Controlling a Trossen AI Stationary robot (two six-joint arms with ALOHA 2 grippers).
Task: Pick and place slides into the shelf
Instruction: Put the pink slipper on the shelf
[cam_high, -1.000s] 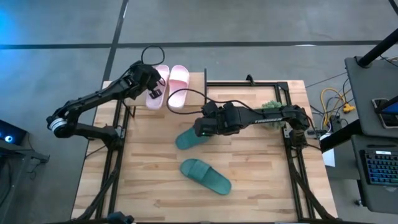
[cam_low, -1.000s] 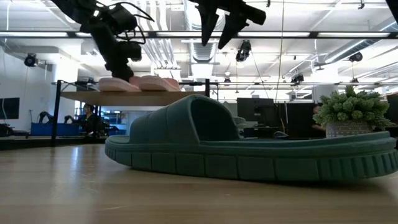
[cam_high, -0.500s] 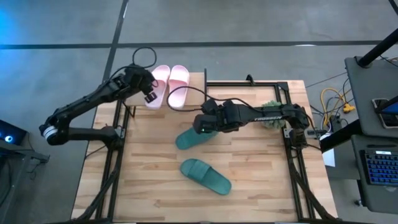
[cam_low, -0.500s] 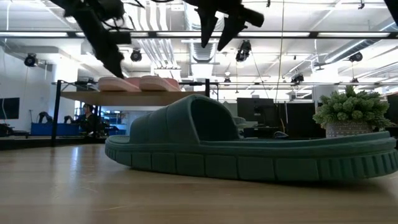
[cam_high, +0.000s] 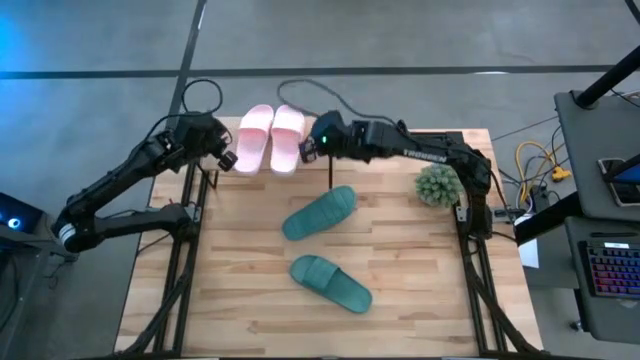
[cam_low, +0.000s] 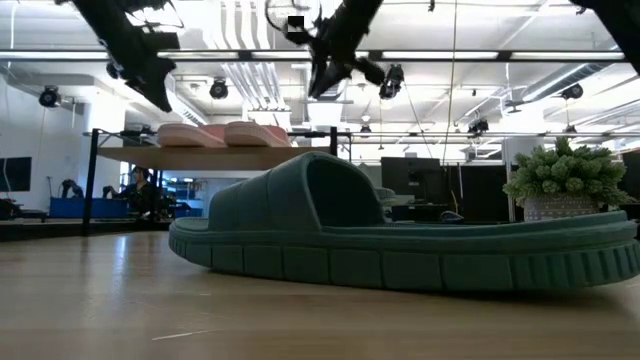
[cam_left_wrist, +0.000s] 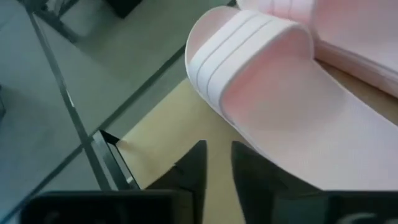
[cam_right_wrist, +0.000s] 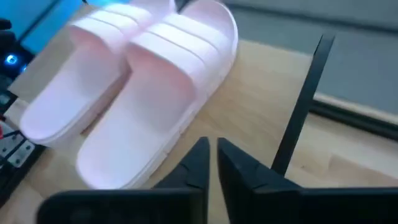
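The two pale pink slides lay side by side, touching, on the shelf's light wooden top board, at the far edge of the surface. From the right wrist view they rested flat, straps up, with the shelf's thin black frame post just beside them.

The two dark green slides were down on the surface, in front of the shelf: one green slide lay near the shelf, at a slant, and the other green slide lay farther from it, apart from the first (in the low view this one filled the foreground).

The right gripper hung over the shelf just beside the pink pair, its jaws nearly together with only a thin gap and nothing between them. The left gripper hovered at the shelf's other side, next to the outer pink slide; its jaws stood narrowly apart and held nothing.

A small potted plant stood on the surface, well off from the shelf on the right arm's side.
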